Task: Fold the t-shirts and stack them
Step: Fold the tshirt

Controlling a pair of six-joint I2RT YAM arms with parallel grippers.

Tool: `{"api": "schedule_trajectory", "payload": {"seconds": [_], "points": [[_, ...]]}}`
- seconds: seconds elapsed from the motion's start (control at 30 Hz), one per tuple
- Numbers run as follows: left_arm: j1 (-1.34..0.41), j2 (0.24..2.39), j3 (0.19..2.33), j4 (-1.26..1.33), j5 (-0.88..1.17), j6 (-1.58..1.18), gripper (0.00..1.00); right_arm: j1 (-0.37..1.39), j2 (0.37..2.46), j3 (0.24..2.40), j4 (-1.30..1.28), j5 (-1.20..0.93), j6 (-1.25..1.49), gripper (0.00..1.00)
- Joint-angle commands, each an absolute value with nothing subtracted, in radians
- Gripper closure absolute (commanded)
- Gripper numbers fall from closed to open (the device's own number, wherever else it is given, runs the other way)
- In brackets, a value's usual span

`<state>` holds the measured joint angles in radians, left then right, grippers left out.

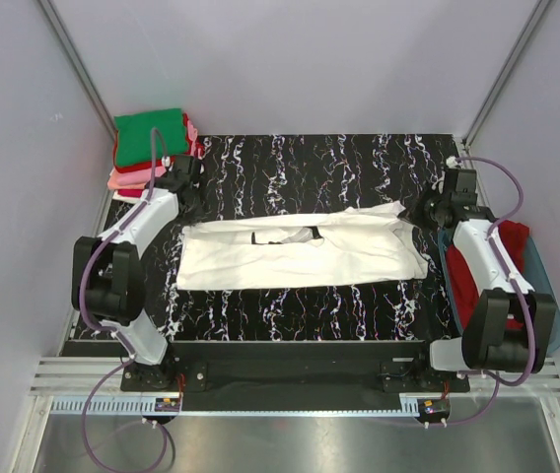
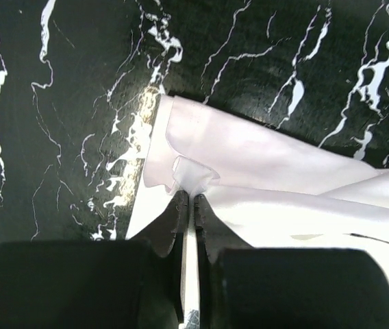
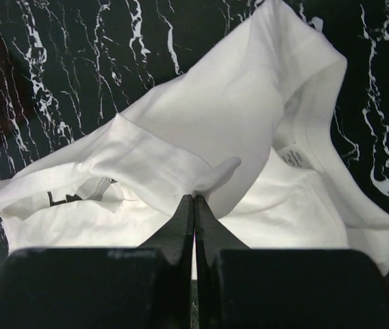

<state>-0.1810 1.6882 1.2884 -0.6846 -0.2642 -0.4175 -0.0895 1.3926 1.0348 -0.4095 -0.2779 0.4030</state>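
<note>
The white t-shirt (image 1: 300,261) with the black chest print lies as a long band across the middle of the frame on the black marbled table (image 1: 290,163), and looks doubled lengthwise. The left gripper (image 2: 193,200) has its fingers closed on a small pinch of cloth near the shirt's left end. The right gripper (image 3: 194,199) is clamped on a raised fold at the collar end, where the neck label shows. Holding both ends of one long edge appears intended to keep the cloth taut, so that the edge can be carried over as a straight line for the next fold. Bare table lies above and below the shirt, giving room to swing either way. The stack of folded t-shirts (image 1: 149,138), green on top, occupies the upper left corner. The blue tub (image 1: 548,296), holding a red t-shirt (image 1: 513,246), stands at the right edge, close beside the right arm.
</note>
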Motion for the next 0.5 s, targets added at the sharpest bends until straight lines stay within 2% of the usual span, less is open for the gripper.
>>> {"api": "schedule_trajectory", "payload": {"seconds": [0.0,0.1,0.13,0.17,0.2,0.23,0.27,0.33,0.47], "points": [[-0.183,1.629,1.264,-0.649,-0.299,-0.399,0.96,-0.084,1.302,0.999,-0.443,-0.178,0.442,1.00],[-0.184,1.603,1.238,-0.686,-0.301,-0.402,0.79,-0.084,1.240,0.936,-0.486,-0.089,0.501,1.00],[-0.184,1.576,1.229,-0.713,-0.302,-0.405,0.62,-0.084,1.214,0.921,-0.500,-0.053,0.517,1.00],[-0.184,1.556,1.197,-0.722,-0.307,-0.408,0.55,-0.083,1.204,0.896,-0.515,-0.042,0.534,0.96],[-0.184,1.531,1.175,-0.729,-0.322,-0.411,0.46,-0.083,1.195,0.884,-0.535,-0.031,0.538,0.80],[-0.184,1.479,1.136,-0.739,-0.330,-0.416,0.35,-0.084,1.184,0.874,-0.544,-0.009,0.546,0.50],[-0.184,1.453,1.115,-0.741,-0.337,-0.417,0.30,-0.084,1.181,0.868,-0.555,-0.005,0.540,0.42],[-0.183,1.390,1.089,-0.733,-0.357,-0.417,0.24,-0.083,1.167,0.867,-0.571,-0.003,0.537,0.33],[-0.183,1.399,1.120,-0.721,-0.328,-0.422,0.23,-0.084,1.138,0.877,-0.548,-0.032,0.526,0.29]]}}
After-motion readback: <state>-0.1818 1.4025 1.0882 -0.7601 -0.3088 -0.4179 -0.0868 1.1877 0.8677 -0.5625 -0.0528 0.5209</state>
